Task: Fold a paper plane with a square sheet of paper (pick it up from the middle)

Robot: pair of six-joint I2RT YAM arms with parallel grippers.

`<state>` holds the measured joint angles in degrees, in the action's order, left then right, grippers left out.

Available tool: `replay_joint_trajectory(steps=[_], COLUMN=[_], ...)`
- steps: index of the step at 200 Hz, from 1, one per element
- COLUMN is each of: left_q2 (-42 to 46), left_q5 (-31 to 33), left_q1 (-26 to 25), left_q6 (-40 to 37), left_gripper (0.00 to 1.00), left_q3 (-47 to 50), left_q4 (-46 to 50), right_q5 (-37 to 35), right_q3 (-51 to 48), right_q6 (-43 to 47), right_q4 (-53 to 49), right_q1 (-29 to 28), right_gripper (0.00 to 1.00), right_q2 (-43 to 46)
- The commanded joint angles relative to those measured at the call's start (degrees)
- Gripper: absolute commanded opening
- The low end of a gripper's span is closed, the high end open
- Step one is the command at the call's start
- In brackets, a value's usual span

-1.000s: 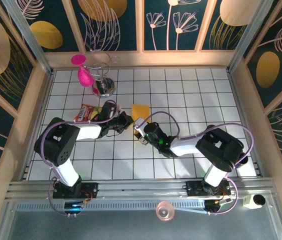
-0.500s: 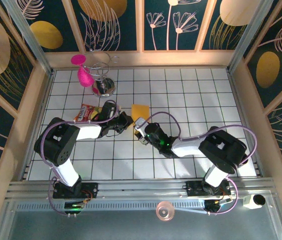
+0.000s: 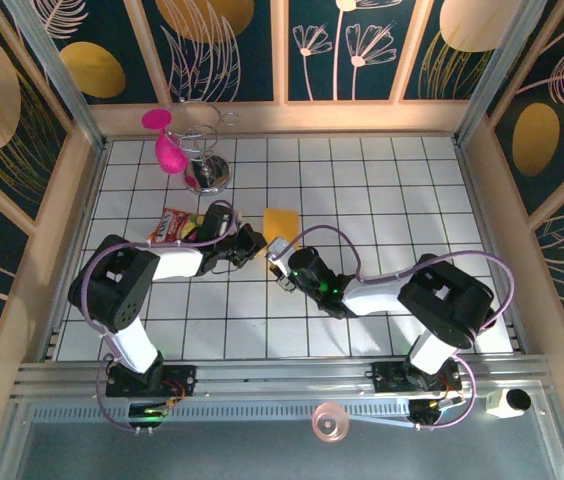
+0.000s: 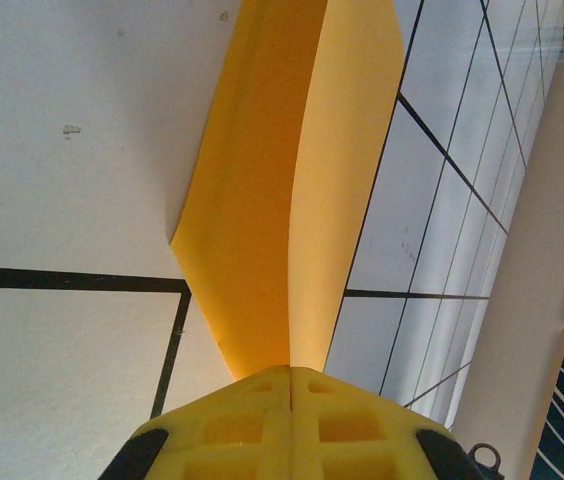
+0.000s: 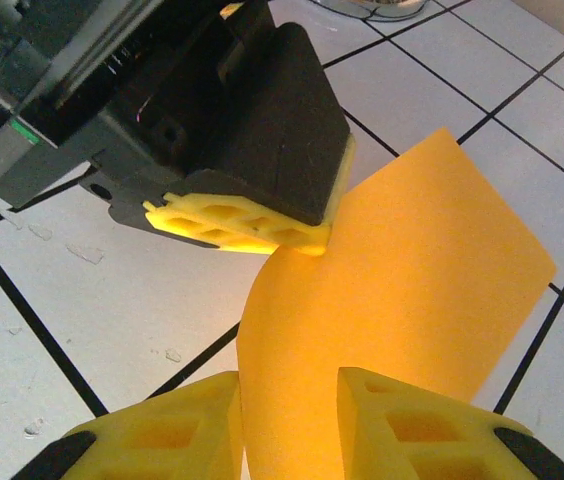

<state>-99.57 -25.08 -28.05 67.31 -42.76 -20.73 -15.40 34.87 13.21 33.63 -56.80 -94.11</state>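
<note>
L fingers (image 4: 290,378): fully closed, yellow pads pinched on the near end of the orange-yellow paper sheet (image 4: 292,180), right at its crease. Sheet is folded; two flaps fan out from the pinch over the white tiles of the worktop (image 4: 62,330).

R fingers (image 5: 290,400): partly apart, with the sheet's edge in the gap btw them. Can't tell if the pads actually press it.

R wrist cam: L fingers (image 5: 262,235) sit just beyond, clamped on the same paper from the opposite side. Paper curves up btw the two sets of fingers.

Top cam: both sets of fingertips nearly meet approx mid-worktop. L fingers (image 3: 254,243) reach in from the left side, R fingers (image 3: 278,250) from the right. Sheet (image 3: 282,221) sticks out past them twd the far edge. Can't tell whether its far end touches the tiles.

Others:
- Crinkly red/yellow snack packet (image 3: 170,226) lies by the L arm, twd the left edge, apart from the sheet.
- Pink vase-like thing (image 3: 167,150) and shiny wire stand (image 3: 206,170) are near the far-left corner.
</note>
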Motion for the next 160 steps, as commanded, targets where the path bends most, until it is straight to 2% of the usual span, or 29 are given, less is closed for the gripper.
replay_joint_trajectory(steps=[1,54,81,99,115,131,160], left_q2=[0.76,0.95,1.05,3.31,5.08,6.84,8.84], left_q5=[-0.46,-0.66,-0.29,1.51,4.18,6.71,8.59], left_q1=[0.30,0.35,0.41,0.87,1.82,2.80,3.00], left_q6=[-0.97,-0.90,-1.03,-1.42,-2.26,-3.39,-6.55], left_gripper=[0.00,0.00,0.00,0.13,0.23,0.29,0.31], left_q3=[-1.09,-0.93,-0.92,-0.60,0.07,0.57,-0.55], left_q4=[1.02,0.97,1.31,2.13,3.63,4.81,6.31], right_q5=[-0.95,-1.21,1.51,6.10,9.61,13.44,21.99], right_q3=[1.64,2.30,2.39,2.74,2.86,3.02,2.93], right_q6=[0.50,0.73,1.12,1.03,0.17,-1.38,-5.47], right_q4=[0.43,1.07,0.15,-2.79,-4.94,-6.82,-8.64], right_q1=[-0.62,-0.60,-0.55,-0.32,0.07,0.85,3.23], right_gripper=[0.28,0.22,0.10,0.03,0.00,0.00,0.00], right_q2=[-1.50,-2.23,-2.12,-1.74,-1.39,-0.77,0.32])
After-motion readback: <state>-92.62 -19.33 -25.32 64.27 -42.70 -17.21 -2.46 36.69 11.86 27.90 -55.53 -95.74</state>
